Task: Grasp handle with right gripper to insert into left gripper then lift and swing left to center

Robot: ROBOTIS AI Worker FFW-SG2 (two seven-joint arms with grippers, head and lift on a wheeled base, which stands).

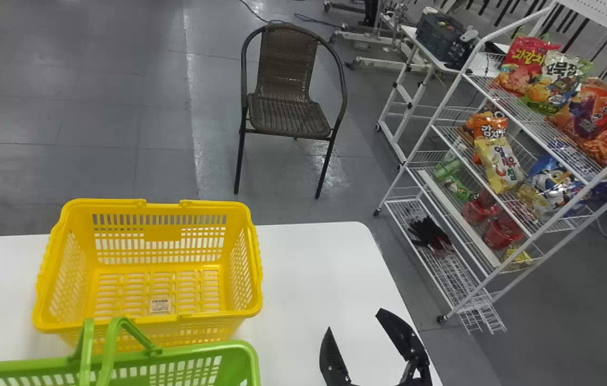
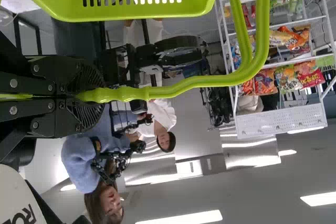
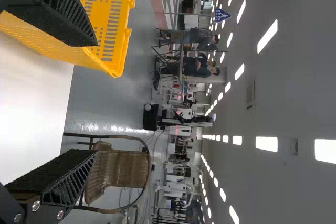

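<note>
The left claw (image 2: 90, 95) was clamped on both bars of the green handle (image 2: 194, 83), its two fingers closed about the grip. The right claw (image 1: 355, 320) was set wide, fingers pointed forward, above the right part of the worktop (image 1: 314, 268). The green basket (image 1: 201, 353) was located at front left, nearer than the yellow basket (image 1: 254, 262), handle bars raised.

Black two-fingered right tool (image 1: 355, 320), fingers spread wide apart.
A yellow slatted plastic basket (image 3: 122, 27) sits on a smooth white table (image 3: 31, 103); beyond, a brown woven chair (image 3: 123, 166) with a curved dark frame stands on the glossy grey floor (image 3: 105, 98).
</note>
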